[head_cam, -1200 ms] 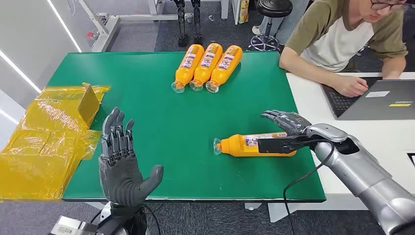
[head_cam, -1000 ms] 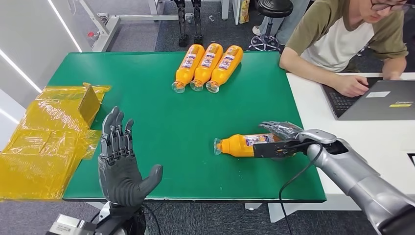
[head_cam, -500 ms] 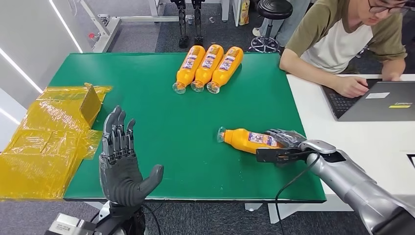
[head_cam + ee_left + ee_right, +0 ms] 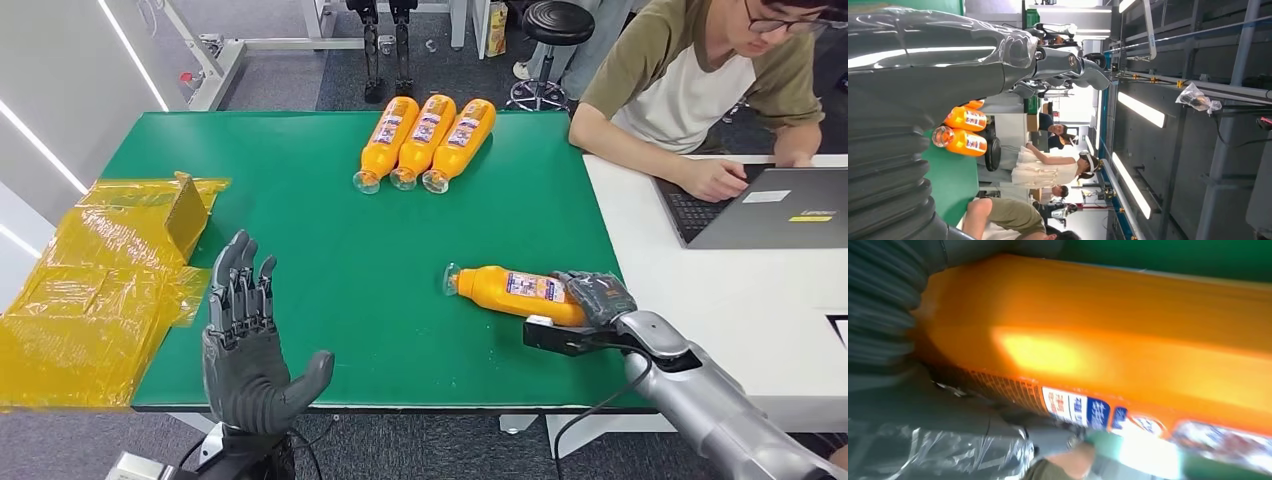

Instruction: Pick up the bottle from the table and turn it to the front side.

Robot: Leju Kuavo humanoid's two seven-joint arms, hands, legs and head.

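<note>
Leftmost, crinkled sheets of yellow plastic film [image 4: 95, 290] overhang the left edge of the green tabletop [image 4: 330, 250], the landmark for all positions given. The dark grey left hand [image 4: 245, 345] stands upright at the near edge of the tabletop, palm raised, fingers apart and holding nothing. Three orange plastic bottles with printed labels [image 4: 425, 138] lie side by side at the far edge of the tabletop, caps toward the robot; their label text is too small to read. A fourth orange plastic bottle [image 4: 515, 292] lies on its side on the near right part of the tabletop, cap pointing left and slightly away, label facing up. The dark right hand [image 4: 592, 300] wraps the base end of this bottle, fingers over the top and a thumb beneath, so the bottle is grasped at the hand's left. Beyond the right edge of the tabletop, a person in an olive and white shirt [image 4: 690, 75] types on a grey laptop [image 4: 775, 205] set on a white desk [image 4: 740, 290].

The right wrist view shows the grasped bottle close up, blurred: an orange wall with a white and blue label patch carrying writing that cannot be read. The left wrist view shows the row of bottles against the tabletop and more people in the room behind.
</note>
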